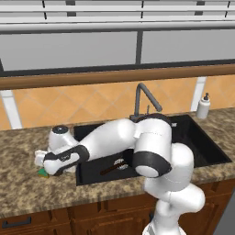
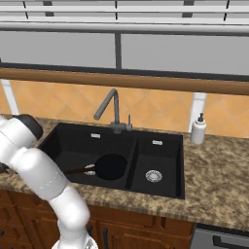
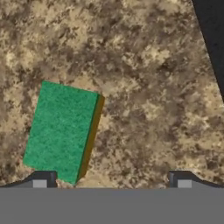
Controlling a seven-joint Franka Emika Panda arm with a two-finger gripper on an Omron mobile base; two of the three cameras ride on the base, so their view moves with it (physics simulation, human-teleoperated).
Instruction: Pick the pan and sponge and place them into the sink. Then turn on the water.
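Sponge (image 3: 61,131) beneath open hand (image 3: 111,179) on counter; right base view: pan (image 2: 110,166) in sink (image 2: 160,182).

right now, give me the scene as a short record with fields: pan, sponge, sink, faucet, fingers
pan: pan lies in the larger basin of the sink, handle pointing left in the right base view
sponge: sponge green side up on the granite counter, left of the sink, not held
faucet: faucet behind the sink, no water running
fingers: gripper open above the counter, sponge nearer one of its fingers, off centre
other: soap bottle on the counter right of the sink
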